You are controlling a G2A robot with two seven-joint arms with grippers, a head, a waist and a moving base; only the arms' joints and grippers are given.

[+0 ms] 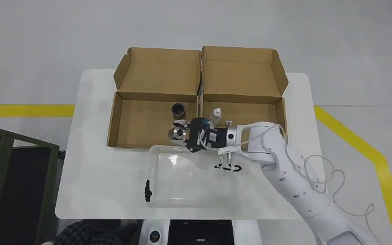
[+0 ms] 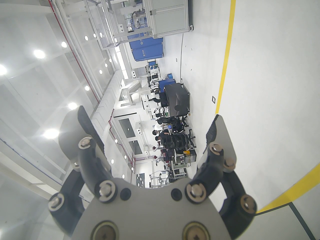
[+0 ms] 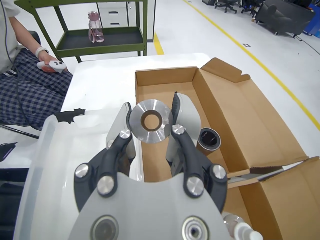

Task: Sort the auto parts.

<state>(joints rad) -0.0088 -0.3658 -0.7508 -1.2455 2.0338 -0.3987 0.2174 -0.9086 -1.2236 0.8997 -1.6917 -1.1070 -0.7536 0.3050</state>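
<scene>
**Shiny metal, dull cardboard**

The ring (image 3: 151, 124) was bright machined metal with fine turning marks. The box (image 3: 225, 106) looked like matt brown cardboard. The bin (image 3: 45, 156) was clear glossy plastic, and the table (image 3: 100, 81) was smooth white.

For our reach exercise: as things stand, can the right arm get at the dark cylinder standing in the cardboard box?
Probably not yet: the right gripper is shut on a silver ring. Otherwise the way looks free; the dark cylinder stands nearby in the open cardboard box, uncovered.
</scene>
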